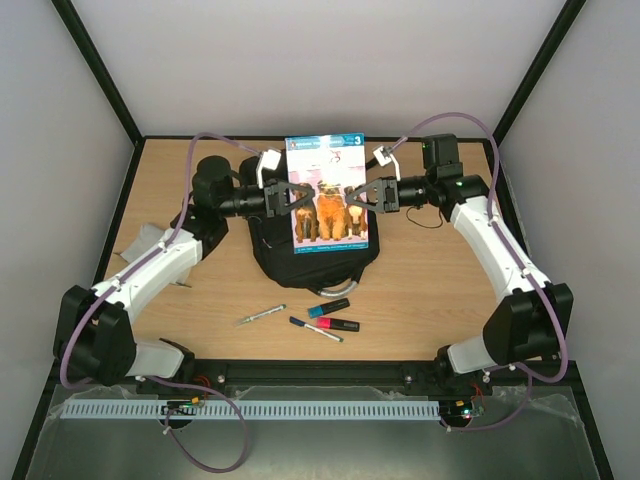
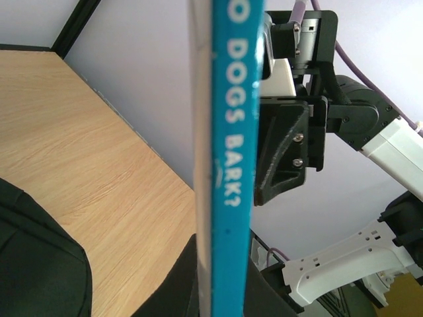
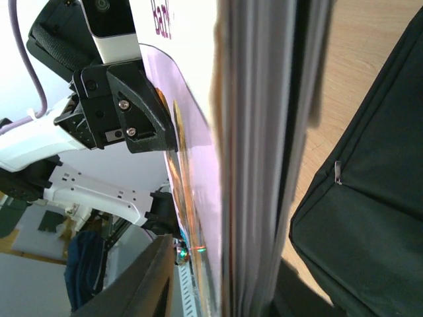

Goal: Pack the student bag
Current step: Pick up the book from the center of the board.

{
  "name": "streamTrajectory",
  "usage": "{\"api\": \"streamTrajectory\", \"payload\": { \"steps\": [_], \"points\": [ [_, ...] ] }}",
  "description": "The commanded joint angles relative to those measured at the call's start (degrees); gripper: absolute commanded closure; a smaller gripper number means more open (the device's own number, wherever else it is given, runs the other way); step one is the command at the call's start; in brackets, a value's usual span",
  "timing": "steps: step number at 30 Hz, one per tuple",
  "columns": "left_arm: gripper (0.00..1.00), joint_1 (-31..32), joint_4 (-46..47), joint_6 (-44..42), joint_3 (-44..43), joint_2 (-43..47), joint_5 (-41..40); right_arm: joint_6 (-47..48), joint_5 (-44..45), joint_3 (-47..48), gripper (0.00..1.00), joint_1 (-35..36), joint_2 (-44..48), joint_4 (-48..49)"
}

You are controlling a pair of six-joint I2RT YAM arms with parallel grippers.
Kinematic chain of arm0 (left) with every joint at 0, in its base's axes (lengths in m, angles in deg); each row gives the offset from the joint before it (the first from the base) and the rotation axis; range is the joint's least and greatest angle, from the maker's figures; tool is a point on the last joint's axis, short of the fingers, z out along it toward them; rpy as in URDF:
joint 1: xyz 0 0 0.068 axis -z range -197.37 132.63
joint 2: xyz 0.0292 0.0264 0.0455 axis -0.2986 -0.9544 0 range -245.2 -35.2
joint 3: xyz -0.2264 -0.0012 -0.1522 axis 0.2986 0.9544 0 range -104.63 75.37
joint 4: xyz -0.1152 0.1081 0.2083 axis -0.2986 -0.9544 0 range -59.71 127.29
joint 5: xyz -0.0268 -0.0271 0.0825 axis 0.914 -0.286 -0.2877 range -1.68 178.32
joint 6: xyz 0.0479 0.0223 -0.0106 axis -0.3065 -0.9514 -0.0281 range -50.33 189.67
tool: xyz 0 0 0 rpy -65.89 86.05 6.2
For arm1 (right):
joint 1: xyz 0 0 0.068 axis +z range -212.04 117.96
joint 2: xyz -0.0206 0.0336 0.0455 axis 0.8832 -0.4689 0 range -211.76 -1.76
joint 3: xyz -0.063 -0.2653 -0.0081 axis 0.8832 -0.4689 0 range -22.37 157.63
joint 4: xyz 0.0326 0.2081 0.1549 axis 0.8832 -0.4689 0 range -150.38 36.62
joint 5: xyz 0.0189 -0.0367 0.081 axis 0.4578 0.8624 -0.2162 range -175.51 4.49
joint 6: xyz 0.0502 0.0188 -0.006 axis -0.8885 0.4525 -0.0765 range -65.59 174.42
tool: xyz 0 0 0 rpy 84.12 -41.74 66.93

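A light wooden table [image 1: 440, 270] is filling the overhead view, with 2 white-and-black robot arms reaching in from its near edge. A large black soft fabric backpack [image 1: 275, 250] is lying flat at the centre of the table, between the arms, with a strap loop showing at its near side. Above it, a thin rectangular paperback book [image 1: 328, 195] with a blue border and a photo of dogs on its cover is being held up. The cover is facing the overhead camera and the book's lower part is overlapping the backpack. Its blue spine is showing lettering that ends in "DOGS BARK?". The left gripper [image 1: 296, 197] is clamping the book's left edge, jaws closed on it. The right gripper [image 1: 352, 195] is straddling the book's right edge with its jaws parted, a sliver of gap showing beside the cover. Near the front edge, 4 slim writing tools are lying close together: a black marker with a blue end [image 1: 328, 307], a black marker with a red marking [image 1: 340, 324], a silver pen [image 1: 261, 316] and a thin white pen with a dark cap [image 1: 315, 329].
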Motion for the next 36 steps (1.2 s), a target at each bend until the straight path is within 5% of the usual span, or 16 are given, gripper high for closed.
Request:
{"api": "streamTrajectory", "payload": {
  "steps": [1,6,9,11,21,22,23,27,36],
  "points": [
    [0.98,0.45,1.44,-1.09,-0.33,-0.27,0.86,-0.03,-3.36,2.32,0.74,1.02,-1.45,-0.75],
    [0.93,0.47,-3.13,-3.32,-1.48,-1.14,-1.04,0.26,-3.63,1.40,0.91,1.01,0.22,-0.29],
    [0.49,0.64,-14.99,-10.00,-5.15,-2.20,-9.86,1.81,-1.92,0.61,0.99,1.02,1.80,-1.52],
    [0.35,0.93,-21.54,-14.65,-6.82,-2.65,-17.99,4.09,-0.05,0.17,0.99,0.81,2.76,-3.51],
    [0.28,16.37,-43.65,-33.73,-15.34,-6.36,-53.58,6.89,19.91,-10.44,0.99,-9.30,11.83,-2.85],
    [0.09,18.26,-45.40,-35.60,-15.69,-7.16,-56.26,7.43,22.13,-12.13,0.99,-10.13,13.54,-2.17],
    [0.02,20.14,-47.09,-37.26,-15.95,-8.11,-58.87,7.89,23.87,-13.76,0.99,-10.71,14.79,-1.56],
    [0.01,25.98,-50.75,-41.98,-15.22,-11.09,-68.13,8.03,29.14,-20.09,0.99,-11.90,17.59,1.03],
    [0.01,31.78,-51.42,-46.11,-13.32,-19.46,-74.58,8.72,36.02,-24.97,0.99,-12.68,21.28,3.77]
  ]
}}
